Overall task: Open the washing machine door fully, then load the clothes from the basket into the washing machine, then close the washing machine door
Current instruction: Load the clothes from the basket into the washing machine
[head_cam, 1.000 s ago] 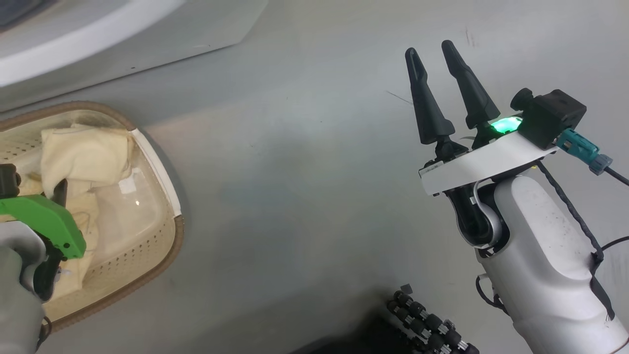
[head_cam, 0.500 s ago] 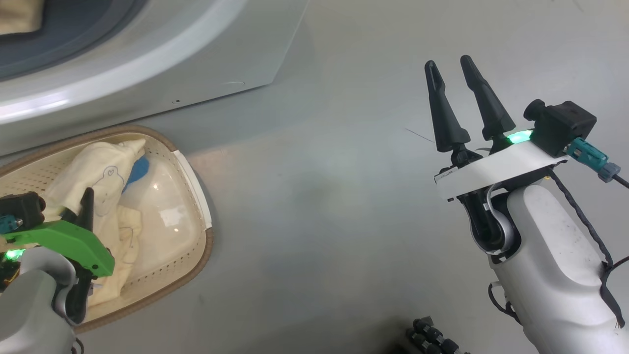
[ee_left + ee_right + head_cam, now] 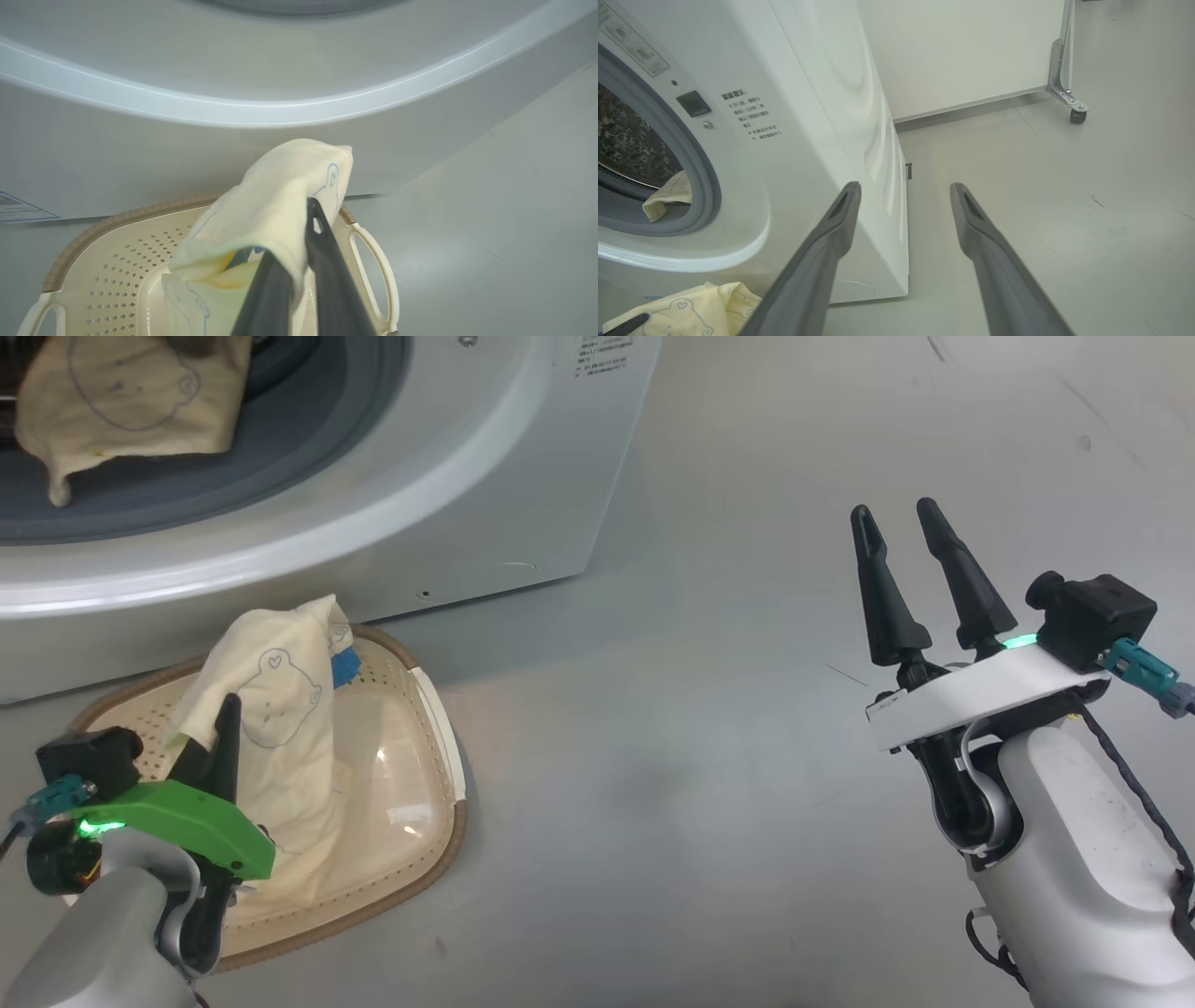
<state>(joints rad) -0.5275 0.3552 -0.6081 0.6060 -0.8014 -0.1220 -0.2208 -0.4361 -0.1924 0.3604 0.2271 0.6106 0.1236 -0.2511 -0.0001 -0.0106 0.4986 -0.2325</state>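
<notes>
Yellow garment (image 3: 280, 709) in left pincer (image 3: 224, 733), over basket (image 3: 455, 831).

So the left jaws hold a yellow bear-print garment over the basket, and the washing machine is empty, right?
No, the washing machine isn't empty: the head view shows another yellow garment lying in its opening. The left jaws do hold the bear-print garment over the basket.
</notes>
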